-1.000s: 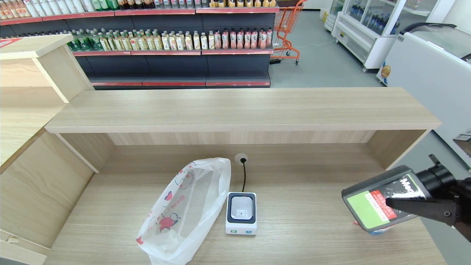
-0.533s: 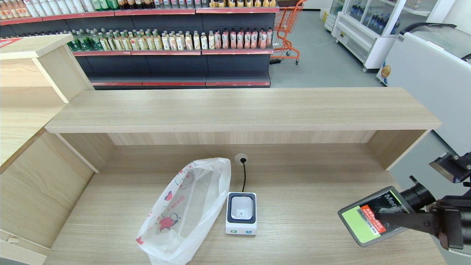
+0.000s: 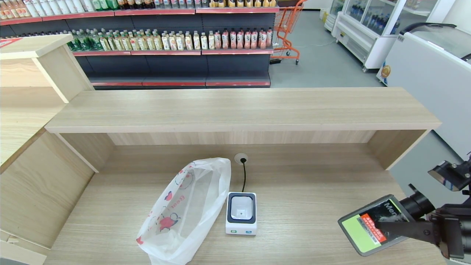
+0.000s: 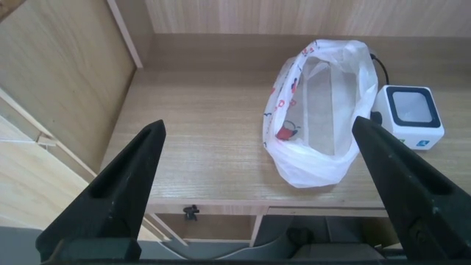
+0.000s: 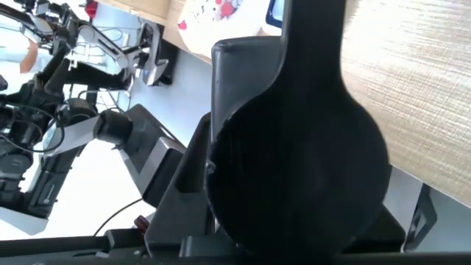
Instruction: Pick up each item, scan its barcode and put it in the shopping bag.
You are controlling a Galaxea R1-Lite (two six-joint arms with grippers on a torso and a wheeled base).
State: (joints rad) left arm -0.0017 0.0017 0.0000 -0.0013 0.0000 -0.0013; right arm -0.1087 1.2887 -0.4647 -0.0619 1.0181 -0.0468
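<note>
**Bottle in my right fingers, bag lying open on the counter**

My right gripper (image 3: 390, 226) is pinching a flat dark bottle (image 3: 358, 230) with a green and red label. It hangs tilted at the counter's (image 3: 312, 221) near right corner, about 4 o'clock from the scanner (image 3: 241, 212), with its black cap (image 3: 417, 206) pointing to 2 o'clock. I cannot tell whether it touches the wood.

My left gripper (image 4: 259, 125) has its fingers spread wide and holds nothing.

The shopping bag (image 3: 186, 209) lies at 9 o'clock of the scanner, just beside it. Its mouth gapes upward, and the wood grain shows through the thin plastic. The scanner's cable (image 3: 244, 176) runs toward 12 o'clock into a round port (image 3: 241, 158).
</note>
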